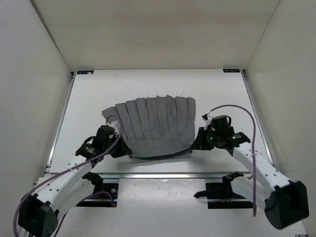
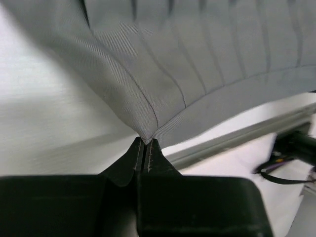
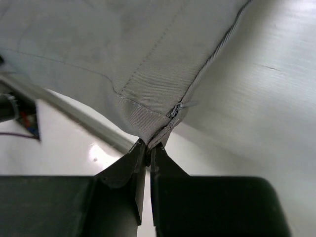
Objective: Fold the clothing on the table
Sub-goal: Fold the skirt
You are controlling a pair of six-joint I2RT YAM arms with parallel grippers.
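The left gripper (image 2: pixel 144 144) is pinched shut on the clothing (image 1: pixel 155 126), and the fabric gathers to a point between its tips at the garment's 8 o'clock corner. The right gripper (image 3: pixel 148 147) is clamped tight on the 4 o'clock corner. Its wrist view alone shows a stitched side seam and hem there. The left wrist view shows pleats fanning away. Only the top view shows the whole grey fan in the middle of the table (image 1: pixel 217 94), wider edge toward 12 o'clock.
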